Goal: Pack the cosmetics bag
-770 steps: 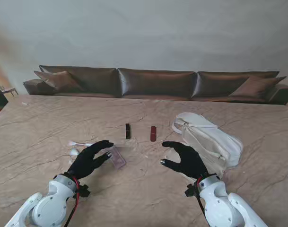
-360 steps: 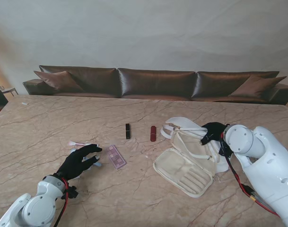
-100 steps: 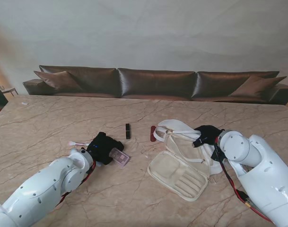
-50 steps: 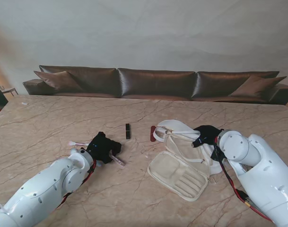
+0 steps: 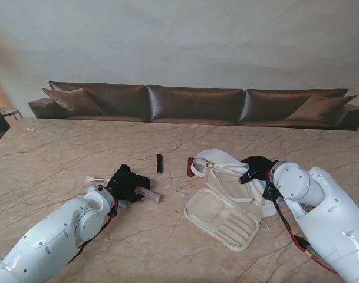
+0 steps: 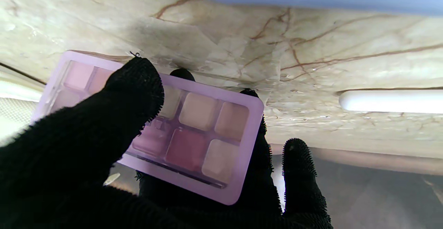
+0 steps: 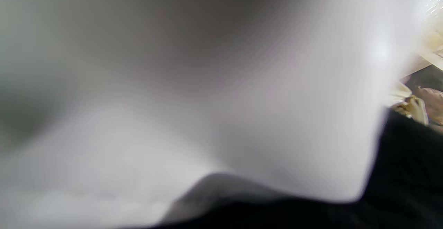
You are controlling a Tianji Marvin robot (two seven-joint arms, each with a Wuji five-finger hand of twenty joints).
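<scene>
The left hand pinches the eyeshadow palette at left-centre of the stand view, tilted off the counter for carrying, while the right hand grips the cosmetics bag (apparently holding it open).

No legible text, label, brand, number or sign in any view.

Checked surfaces:
- eyeshadow palette: clear lilac lid over plain colour pans, no print visible.
- cosmetics bag: plain white outside and cream lining, no logo readable.
- black lipstick and red lipstick, toward the far middle of the table: too small to show any marking.
- robot arm casings: plain white, unmarked.
- Right wrist view: blurred white fabric fills it, nothing can be read.
</scene>
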